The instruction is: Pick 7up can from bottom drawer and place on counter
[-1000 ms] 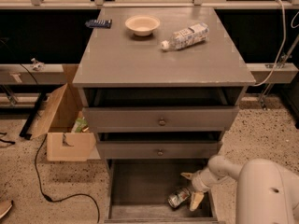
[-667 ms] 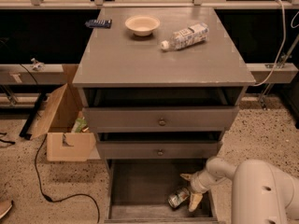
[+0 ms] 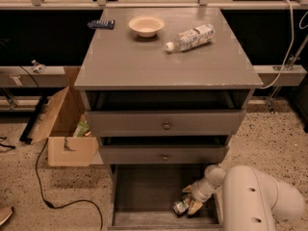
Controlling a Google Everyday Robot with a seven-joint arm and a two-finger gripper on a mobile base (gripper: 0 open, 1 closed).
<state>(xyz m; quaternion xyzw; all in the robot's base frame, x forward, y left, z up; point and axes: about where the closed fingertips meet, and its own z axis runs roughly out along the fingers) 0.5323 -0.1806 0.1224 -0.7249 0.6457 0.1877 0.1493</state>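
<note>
**Gripper down in the bottom drawer, fingers spread at the 7up can**

We're looking down over the grey cabinet (image 3: 90,101); its bottom drawer (image 3: 144,191) is pulled wide open, dark floor in full view; the 7up can (image 3: 180,206) lies on that floor, toward the cabinet's front right corner. The white arm (image 3: 250,196) reaches in from the cabinet's right side, and the gripper (image 3: 190,198) sits inside the drawer, right at the can. The fingers (image 3: 195,207) are released and spread apart, one tan tip just behind the can and the other just beside it on the right; whether either tip touches the metal I cannot tell; the can rests on the drawer floor, not lifted.

Up top is the counter (image 3: 163,61), the cabinet's flat grey surface. A cream bowl (image 3: 146,25) stands toward the cabinet's back edge; a clear plastic bottle (image 3: 191,37) lies on its side at the back right; a small dark device (image 3: 101,24) sits at the back left corner.

Below the top, the two shallower drawers (image 3: 166,121) each show a round knob, and both stand slightly out from the cabinet front. An open cardboard box (image 3: 62,129) sits on the floor to the cabinet's left; a black cable (image 3: 43,186) snakes over the speckled floor off the cabinet's front left.
</note>
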